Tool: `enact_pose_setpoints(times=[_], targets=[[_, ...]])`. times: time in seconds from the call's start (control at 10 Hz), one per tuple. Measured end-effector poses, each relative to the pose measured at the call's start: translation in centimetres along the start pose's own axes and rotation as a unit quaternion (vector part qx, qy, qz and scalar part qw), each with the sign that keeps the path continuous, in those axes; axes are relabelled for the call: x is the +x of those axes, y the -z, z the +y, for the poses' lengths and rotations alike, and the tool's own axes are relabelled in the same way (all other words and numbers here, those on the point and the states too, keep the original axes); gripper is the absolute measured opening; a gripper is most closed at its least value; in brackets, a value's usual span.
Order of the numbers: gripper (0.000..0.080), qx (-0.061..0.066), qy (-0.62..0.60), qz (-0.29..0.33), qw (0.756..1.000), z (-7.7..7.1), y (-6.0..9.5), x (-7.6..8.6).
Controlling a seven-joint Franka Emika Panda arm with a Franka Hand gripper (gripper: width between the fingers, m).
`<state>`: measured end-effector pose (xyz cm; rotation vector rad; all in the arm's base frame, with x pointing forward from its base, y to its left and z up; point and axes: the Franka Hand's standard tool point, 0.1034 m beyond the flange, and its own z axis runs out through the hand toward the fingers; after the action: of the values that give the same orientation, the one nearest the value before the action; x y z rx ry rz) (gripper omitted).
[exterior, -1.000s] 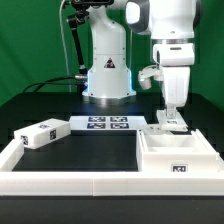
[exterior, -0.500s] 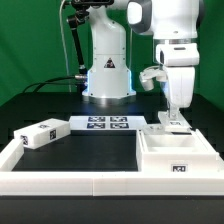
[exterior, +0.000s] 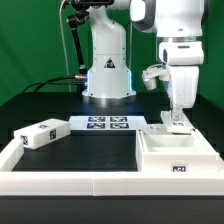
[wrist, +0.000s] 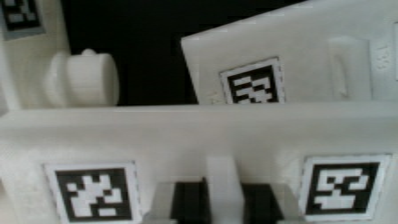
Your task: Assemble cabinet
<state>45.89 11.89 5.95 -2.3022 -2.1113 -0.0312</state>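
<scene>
The cabinet body [exterior: 176, 152] sits on the dark desk [exterior: 100, 150] at the lower right of the exterior frame. It is an open white box with a tag on its front face. Just behind it lies a small white tagged part [exterior: 172, 123]. The fingers [exterior: 176, 109] hang directly over that part, most likely touching it. They are nearly closed, and most likely grip it. Another tagged block [exterior: 40, 133] lies at the middle left, well apart, with the marker board [exterior: 108, 123] between. We judge these pieces to be stiff, light plastic with smooth, rather slippery faces. We would pinch the small part squarely across its narrow sides, not at a corner. The body looks too wide to grasp except across one wall.
</scene>
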Motion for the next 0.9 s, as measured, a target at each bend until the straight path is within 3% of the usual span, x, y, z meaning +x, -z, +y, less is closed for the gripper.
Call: enact_pose_setpoints(times=[0.4,0.9], targets=[[0.0069,0.0,-0.001,0.0,1.0,0.1,0.0,0.0],[0.0069,0.003,-0.003,0.0,1.0,1.2,-0.2,-0.2]])
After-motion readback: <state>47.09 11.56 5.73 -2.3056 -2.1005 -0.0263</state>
